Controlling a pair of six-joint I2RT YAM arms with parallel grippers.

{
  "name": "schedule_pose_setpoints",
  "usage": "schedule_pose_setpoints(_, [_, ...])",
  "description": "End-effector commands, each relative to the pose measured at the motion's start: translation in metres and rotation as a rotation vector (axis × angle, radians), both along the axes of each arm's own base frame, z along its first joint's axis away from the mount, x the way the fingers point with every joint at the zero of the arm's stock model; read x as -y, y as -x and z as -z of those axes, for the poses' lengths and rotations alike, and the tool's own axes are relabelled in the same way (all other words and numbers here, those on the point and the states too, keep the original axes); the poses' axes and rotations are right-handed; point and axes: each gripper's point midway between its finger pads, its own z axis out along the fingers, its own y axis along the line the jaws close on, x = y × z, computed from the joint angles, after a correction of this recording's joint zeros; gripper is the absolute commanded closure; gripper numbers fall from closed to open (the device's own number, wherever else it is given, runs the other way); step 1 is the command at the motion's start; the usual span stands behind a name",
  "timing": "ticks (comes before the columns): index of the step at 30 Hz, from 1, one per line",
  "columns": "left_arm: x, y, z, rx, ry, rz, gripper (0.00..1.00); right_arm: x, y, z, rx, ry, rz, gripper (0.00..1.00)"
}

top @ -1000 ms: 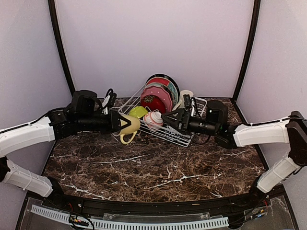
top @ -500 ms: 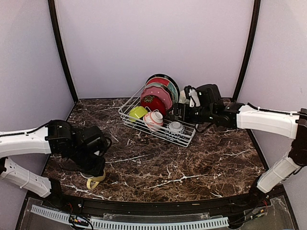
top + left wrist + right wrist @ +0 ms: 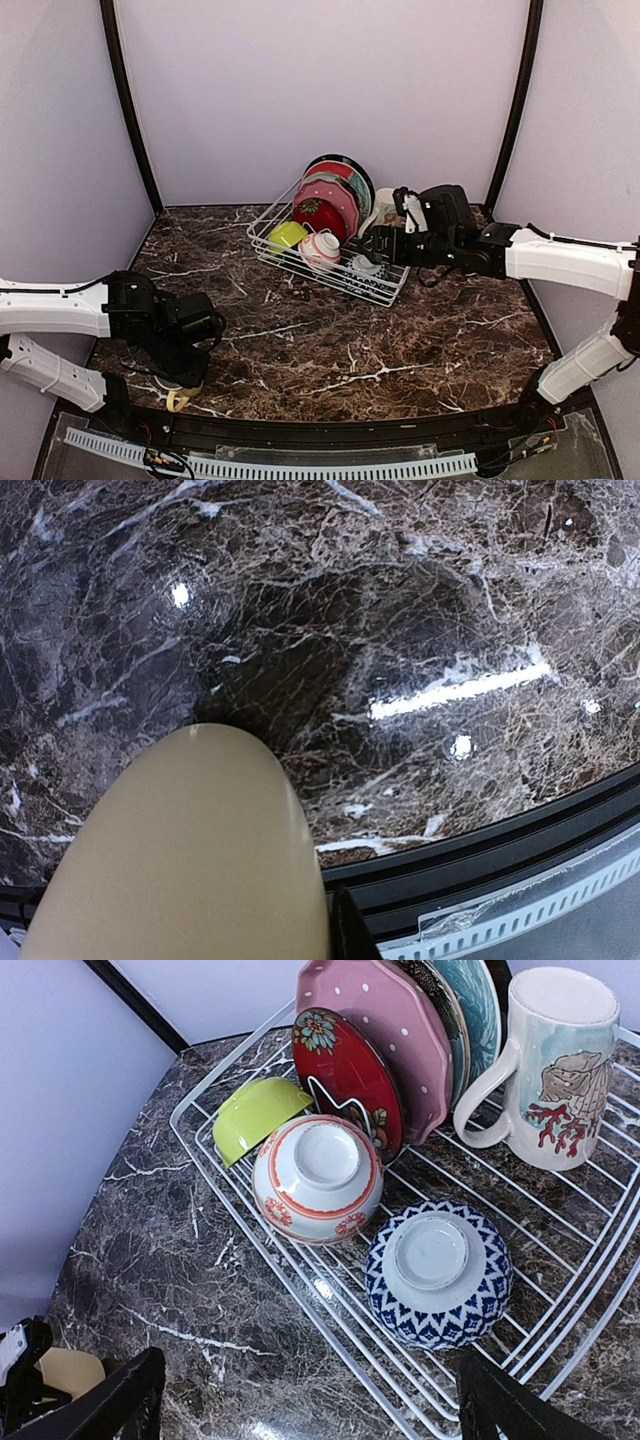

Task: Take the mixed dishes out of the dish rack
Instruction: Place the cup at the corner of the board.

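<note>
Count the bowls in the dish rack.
3. A lime bowl on its side, farthest left; a red-and-white bowl upside down beside it; a blue-and-white bowl upside down, nearest the right wrist camera. The plates could hide another.

Glossy marbled table (image 3: 400, 350), white wire dish rack (image 3: 560, 1250).

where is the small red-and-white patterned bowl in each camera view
Top external: the small red-and-white patterned bowl sits centre frame, at the near side of the white wire dish rack.
Left wrist: not in it.
Right wrist: the bowl is just left of centre, base towards the camera.
Shared landmark: the lime bowl beside it in both; the dark marble table appears in all three views.
</note>
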Motion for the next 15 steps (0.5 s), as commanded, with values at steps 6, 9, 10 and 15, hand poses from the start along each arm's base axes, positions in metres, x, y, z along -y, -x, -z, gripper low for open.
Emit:
schedule_pose_setpoints(6, [-0.014,0.014,0.005,-0.054,-0.036,0.002,0.81,-0.006,0.001,-0.004,0.017,-0.044,-0.034,0.01])
schedule_pose_setpoints(9, [-0.018,0.009,-0.003,-0.023,-0.057,0.001,0.65,-0.007,0.001,-0.001,0.010,-0.040,-0.036,0.01])
schedule_pose_setpoints(10, [-0.019,0.005,-0.006,0.000,-0.057,0.000,0.62,-0.007,0.001,0.001,0.008,-0.037,-0.037,0.01])
schedule_pose_setpoints(15, [-0.015,-0.005,-0.022,0.053,-0.040,-0.002,0.50,-0.007,0.000,0.003,0.002,-0.025,-0.033,0.01])
